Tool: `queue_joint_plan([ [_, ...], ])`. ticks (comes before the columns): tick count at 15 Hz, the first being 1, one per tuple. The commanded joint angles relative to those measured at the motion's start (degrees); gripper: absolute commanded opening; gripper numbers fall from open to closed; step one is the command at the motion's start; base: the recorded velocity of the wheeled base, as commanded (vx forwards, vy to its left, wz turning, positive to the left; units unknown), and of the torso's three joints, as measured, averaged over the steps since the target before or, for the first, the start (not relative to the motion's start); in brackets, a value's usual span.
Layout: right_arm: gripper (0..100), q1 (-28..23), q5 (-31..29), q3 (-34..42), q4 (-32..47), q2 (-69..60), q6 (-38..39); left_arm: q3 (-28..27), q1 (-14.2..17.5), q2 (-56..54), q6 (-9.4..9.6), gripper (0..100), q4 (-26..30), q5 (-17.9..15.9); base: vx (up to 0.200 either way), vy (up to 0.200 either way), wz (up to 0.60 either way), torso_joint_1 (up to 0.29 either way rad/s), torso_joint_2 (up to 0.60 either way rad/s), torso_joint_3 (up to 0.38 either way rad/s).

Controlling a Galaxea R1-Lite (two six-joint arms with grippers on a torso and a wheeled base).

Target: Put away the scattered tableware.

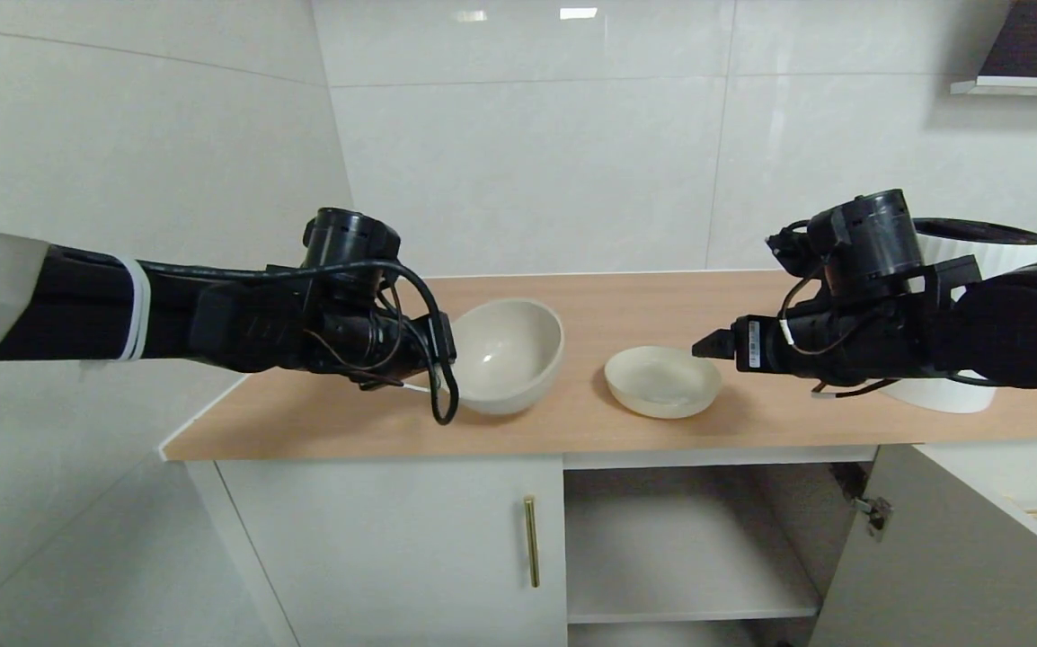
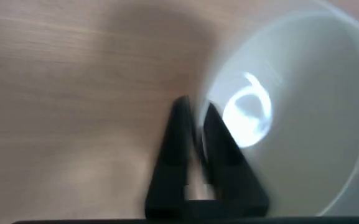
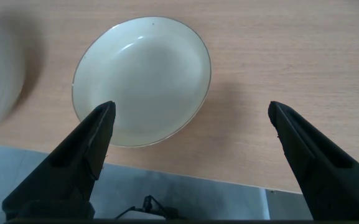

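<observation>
Left pincer (image 2: pixel 195 111) is pinched tight on the rim of the big bowl (image 1: pixel 511 352), which sits tilted on the counter (image 1: pixel 303 422). Right pincer (image 3: pixel 190 109) is spread wide, with the shallow dish (image 3: pixel 143 81) just below its tips, untouched.

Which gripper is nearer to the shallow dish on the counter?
Right. The right gripper hangs open just beside the shallow dish. The left gripper is farther off, shut on the rim of the deep bowl left of it.
</observation>
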Motion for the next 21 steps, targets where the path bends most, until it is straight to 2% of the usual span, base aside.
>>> queue_joint_plan([
  [1,100,-0.01,-0.03,-0.04,0.09,-0.33,0.03,0.78,-0.31,-3.23,-0.64,0,-0.05,-0.06,0.000,0.000,0.00,0.000,0.00,0.000],
  [4,100,-0.01,-1.35,-1.00,0.70,1.08,0.47,5.79,-0.75,-8.94,-0.55,0,-0.05,-1.20,0.000,0.000,0.00,0.000,0.00,0.000],
  [5,100,-0.01,-2.58,-2.41,2.28,2.92,1.44,8.69,-1.72,-11.84,-0.55,0,-0.14,-4.01,0.000,0.000,0.00,0.000,0.00,0.000],
  [7,100,-0.01,-5.04,-5.40,5.19,6.09,3.46,9.74,-1.98,-14.57,-0.55,0,-0.05,-7.88,0.000,0.000,0.00,0.000,0.00,0.000],
  [11,100,-0.01,-10.23,-8.12,4.92,11.98,4.69,10.27,-2.60,-15.09,-0.38,0,-0.49,-9.38,0.000,0.000,0.00,0.000,0.00,0.000],
  [12,100,0.08,-10.32,-8.56,4.92,12.50,5.39,11.06,-2.77,-15.27,-0.20,0,-1.98,-9.38,0.000,0.000,0.00,0.000,0.00,0.000],
  [14,100,-0.01,-10.58,-9.09,4.92,13.56,5.57,15.37,-3.65,-16.24,0.06,0,-9.54,-9.64,0.000,0.000,0.00,0.000,0.00,0.000],
  [15,100,-0.01,-10.67,-9.09,4.92,13.56,5.57,15.45,-3.74,-16.32,0.15,0,-9.80,-9.64,0.000,0.000,0.00,0.000,0.00,0.000],
  [16,100,-0.01,-12.25,-9.79,4.92,14.61,5.66,18.27,-3.83,-16.85,1.03,0,-14.81,-9.82,0.000,0.000,0.00,0.000,0.00,0.000],
  [18,100,-0.01,-12.69,-9.88,4.92,14.70,5.66,18.44,-3.92,-17.38,1.12,0,-15.34,-10.08,0.000,0.000,0.00,0.000,0.00,0.000],
  [19,0,-0.01,-12.69,-9.88,4.92,14.70,5.74,18.53,-3.92,-17.55,1.12,0,-15.34,-10.69,0.000,0.000,0.00,0.000,0.00,0.000],
  [21,0,0.08,-12.69,-9.71,4.92,14.44,5.74,18.53,-3.92,-18.17,1.12,0,-15.34,-12.54,0.000,0.000,0.00,0.000,0.00,0.000],
])
